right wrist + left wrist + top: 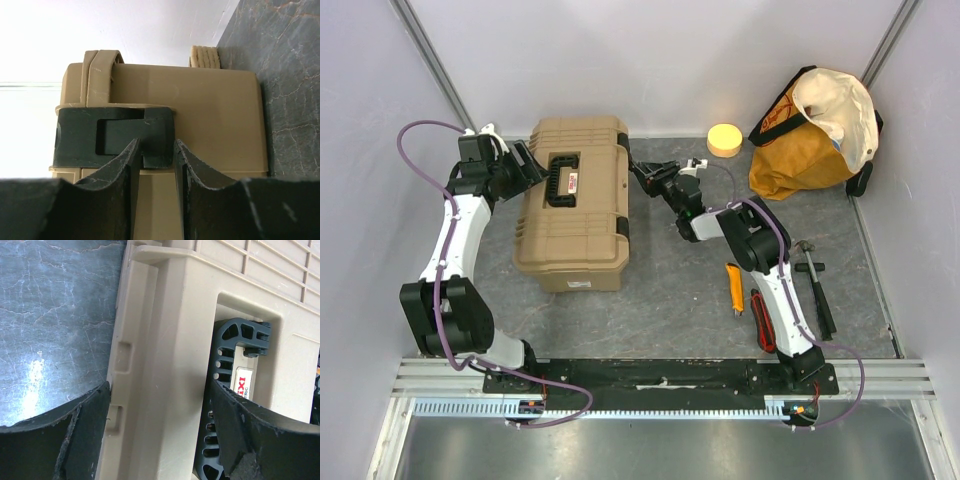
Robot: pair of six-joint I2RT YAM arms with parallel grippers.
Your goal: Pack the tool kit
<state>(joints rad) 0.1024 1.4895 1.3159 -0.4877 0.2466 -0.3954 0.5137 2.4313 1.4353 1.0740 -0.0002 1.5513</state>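
My left arm [455,240] rises along the left side, elbow bent, its pincer [159,390] turned right with fingers spread wide. My right arm [772,272] stretches far and left, its pincer [156,146] narrowed, partly open at a black latch [80,137].

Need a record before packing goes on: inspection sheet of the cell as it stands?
Surface: dark grey mat, fine scratches.
Job's things: tool kit, lid down, handle folded flat.
Clutter: yellow disc and cloth bag at far right; hammer, yellow knife and red-handled tool beside the right arm.
Grippers: left pincer wide, straddling the kit's left lid edge; right pincer partly open at a black latch.
Cables: purple cable looped along each arm.
Surroundings: white walls, metal rail at near edge.
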